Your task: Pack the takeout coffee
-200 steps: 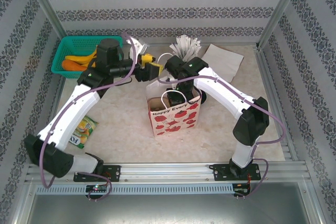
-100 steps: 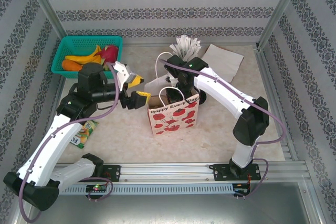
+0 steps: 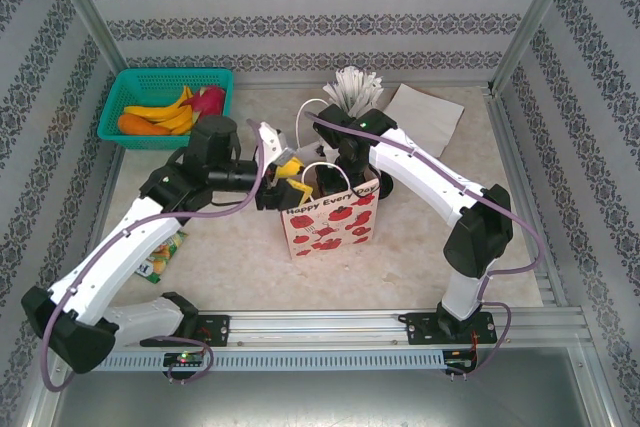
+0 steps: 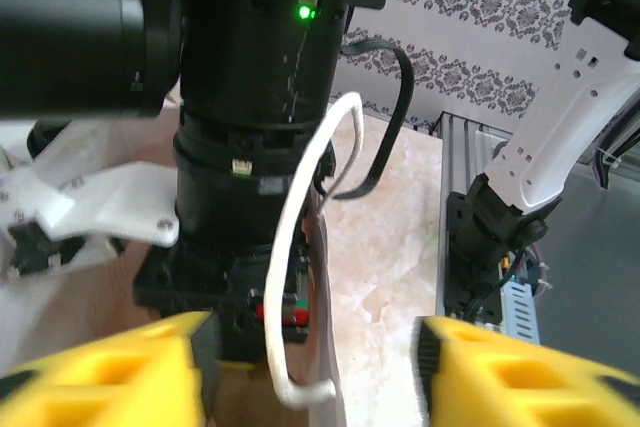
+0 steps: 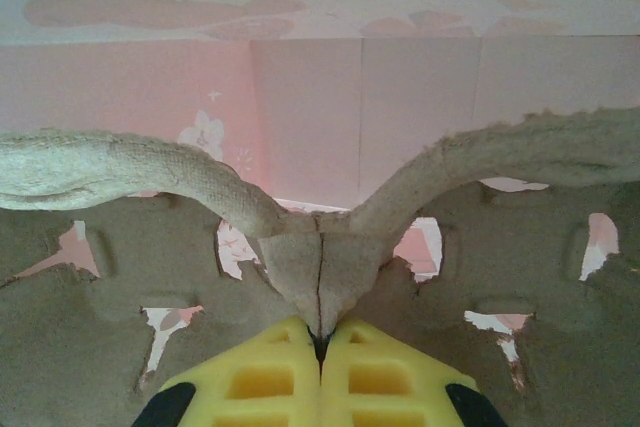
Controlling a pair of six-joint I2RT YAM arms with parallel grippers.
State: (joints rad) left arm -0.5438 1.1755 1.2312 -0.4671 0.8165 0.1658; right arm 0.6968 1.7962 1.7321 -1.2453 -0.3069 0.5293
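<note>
A red-and-white paper bag [image 3: 330,222] stands upright in the middle of the bench [image 3: 230,237], and both arms meet at its open top.

The right arm [image 3: 430,182] bends down into the bag's mouth from behind. Seen from its wrist, the right claw [image 5: 320,342] is closed, its yellow tips pinching the raised middle ridge of the brown pulp tray [image 5: 120,277]. The tray sits down inside the bag, with the bag's pale pink inner walls rising just behind it.

The left claw [image 3: 290,175] is at the bag's left top edge. Seen from its wrist, its yellow fingers [image 4: 100,367] stand apart, open. The bag's white cord handle [image 4: 283,247] loops down between them, and I can't tell if it touches either one.

Behind the bag, a bunch of white wrapped straws [image 3: 350,87] fans upward. A white sheet [image 3: 425,112] lies behind and to the right of the bag. A teal basket [image 3: 115,112] of fruit sits well off to the back left. A small green snack packet [image 3: 163,247] lies flat to the bag's left, partly under the left arm.
</note>
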